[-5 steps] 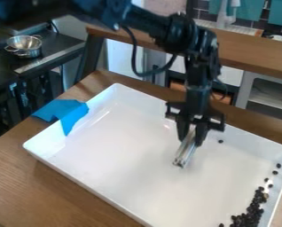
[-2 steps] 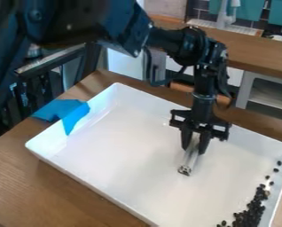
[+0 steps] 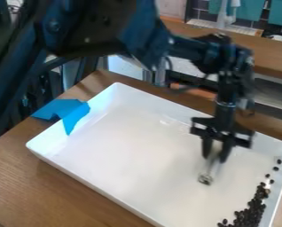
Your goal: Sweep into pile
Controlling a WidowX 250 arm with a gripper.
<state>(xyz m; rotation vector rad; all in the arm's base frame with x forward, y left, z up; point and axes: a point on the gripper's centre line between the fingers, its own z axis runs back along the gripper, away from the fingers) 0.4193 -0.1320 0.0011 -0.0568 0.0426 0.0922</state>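
My gripper hangs over the right half of the white tray, shut on a slim, pale tool. The tool slants down and slightly left from the gripper, its end just above or on the tray floor; I cannot tell if it touches. Dark beans lie heaped in the tray's lower right corner, below and right of the tool. A thin line of single beans trails up along the right wall.
Blue cloth or tape drapes over the tray's left corner. The tray's raised walls surround the work area on a wooden table. A wooden counter stands behind.
The gripper and its tool have moved right and a little toward the camera, closer to the beans. More of the arm covers the upper left. The heap looks nearly the same.
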